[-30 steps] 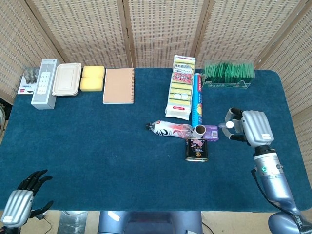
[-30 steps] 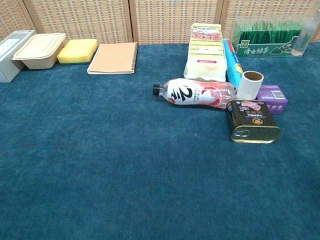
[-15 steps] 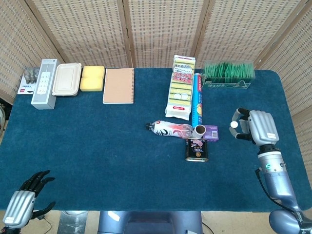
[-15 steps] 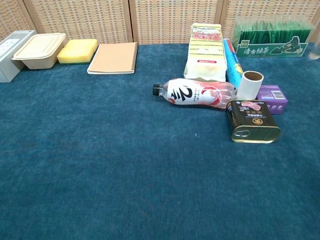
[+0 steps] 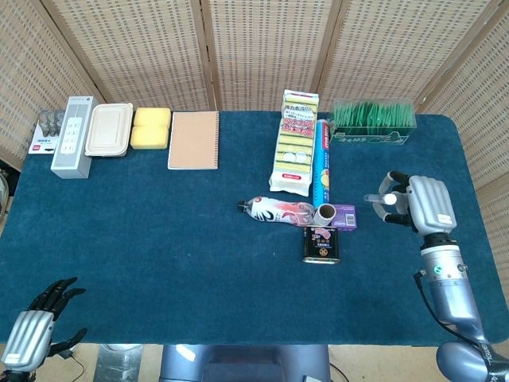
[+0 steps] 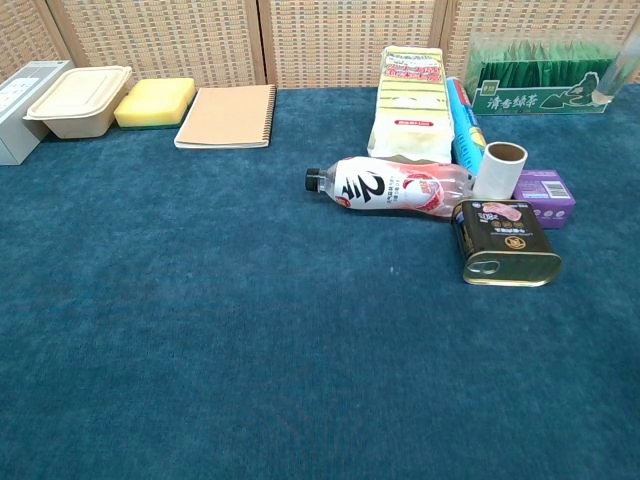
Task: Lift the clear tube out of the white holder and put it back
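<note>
Clear tube (image 5: 380, 198) in right hand (image 5: 421, 204) fingers (image 5: 393, 208) (one tube), one bottle (image 5: 278, 210)

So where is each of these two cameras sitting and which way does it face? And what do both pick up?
Head view: high at the near edge, looking steeply down on the whole blue table; shows the right hand pinching a clear tube, and the left hand low at the near corner.
Chest view: low, looking across the table toward the wicker screen; no arm plainly visible.
Shared: the lying bottle, the tin, the notebook.
</note>
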